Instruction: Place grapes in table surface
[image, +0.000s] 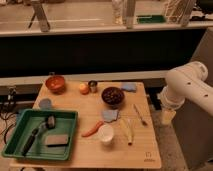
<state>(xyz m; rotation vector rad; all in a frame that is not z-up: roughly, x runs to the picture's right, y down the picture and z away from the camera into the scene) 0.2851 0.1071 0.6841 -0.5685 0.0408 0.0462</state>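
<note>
**Grapes not yet lifted; the arm stands at the right side of the table**
The light tan wooden table surface (146, 144) has bare room at its front right, good for the placing. The dark reddish-purple grapes (113, 94) lie in a dark round bowl (104, 97) at the back middle. The gripper (167, 116) hangs beside the right edge, claw spread and empty. I judge it should come from above and pinch gently.
</note>
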